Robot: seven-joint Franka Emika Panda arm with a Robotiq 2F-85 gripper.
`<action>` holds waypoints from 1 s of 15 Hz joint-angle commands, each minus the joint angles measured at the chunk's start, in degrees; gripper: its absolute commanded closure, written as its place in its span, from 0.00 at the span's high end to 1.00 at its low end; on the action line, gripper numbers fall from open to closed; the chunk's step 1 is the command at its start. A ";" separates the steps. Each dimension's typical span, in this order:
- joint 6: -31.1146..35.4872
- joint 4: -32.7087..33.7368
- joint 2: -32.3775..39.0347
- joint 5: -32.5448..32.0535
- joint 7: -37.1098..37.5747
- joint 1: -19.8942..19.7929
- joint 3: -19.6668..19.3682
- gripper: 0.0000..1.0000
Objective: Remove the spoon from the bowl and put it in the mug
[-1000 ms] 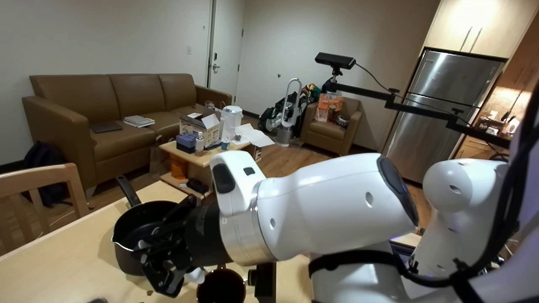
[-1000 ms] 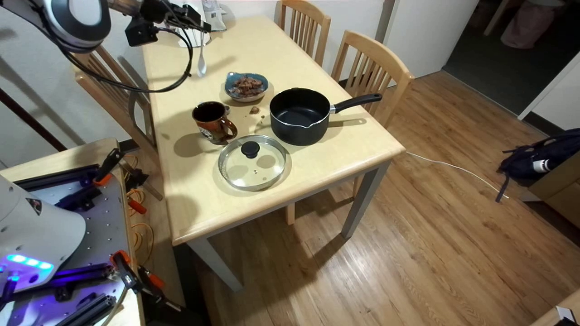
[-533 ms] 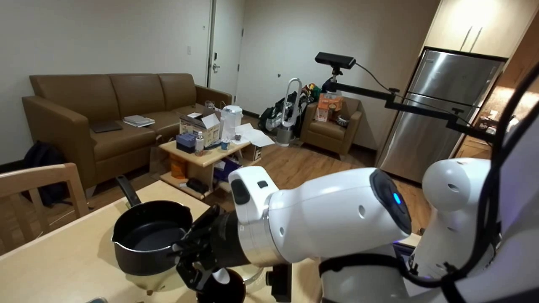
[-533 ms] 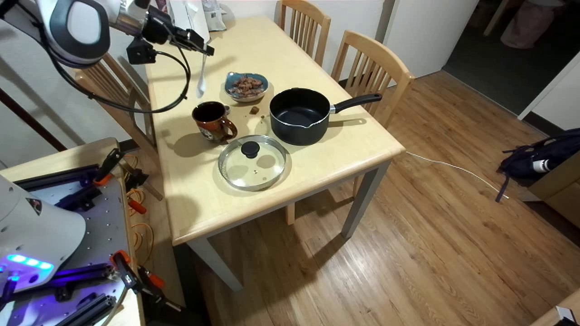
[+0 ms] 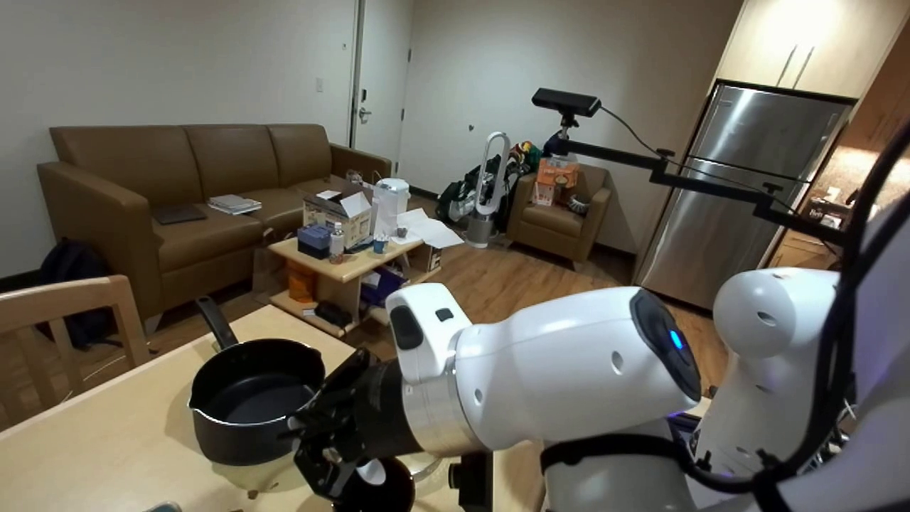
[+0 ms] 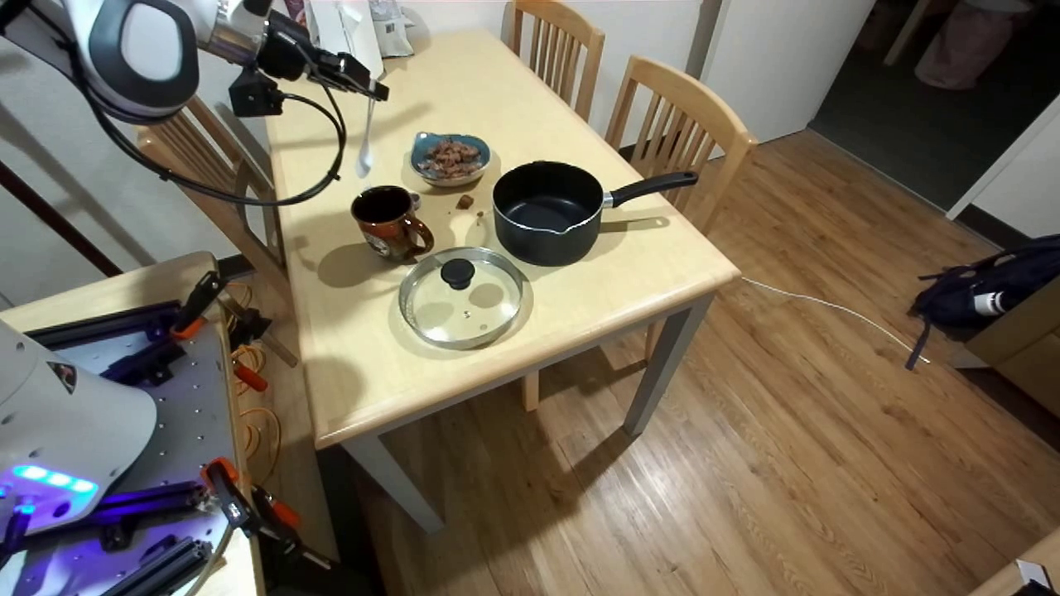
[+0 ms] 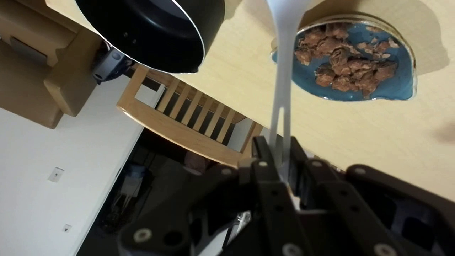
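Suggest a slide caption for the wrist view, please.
The end effector grips a white spoon by its handle, with a black pot and a blue dish of brown chunks beyond.

Spoon (image 7: 283, 81) partly beyond the wrist view's top edge.

There is one each of spoon (image 7: 283, 76), mug (image 6: 386, 235), pot (image 6: 546, 246), lid (image 6: 464, 303), dish (image 7: 401, 84).

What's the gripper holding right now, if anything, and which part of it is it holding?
The gripper holds the white spoon by its handle, toward the end away from the scoop.
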 commanded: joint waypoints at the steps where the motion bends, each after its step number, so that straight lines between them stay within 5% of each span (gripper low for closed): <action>1: 0.00 0.63 -0.11 -0.03 -1.46 1.25 -0.84 0.04; 3: 0.00 1.12 -0.07 0.42 -0.47 0.31 0.29 0.04; 4: 0.11 1.32 -0.11 0.36 -0.46 0.13 0.54 0.15; 9: 0.20 1.16 -0.18 0.44 -0.54 0.24 0.47 0.15; 10: 0.20 1.16 -0.18 0.44 -0.54 0.23 0.47 0.04; 15: 0.22 3.08 -2.17 -2.10 -3.18 -0.92 -2.58 0.04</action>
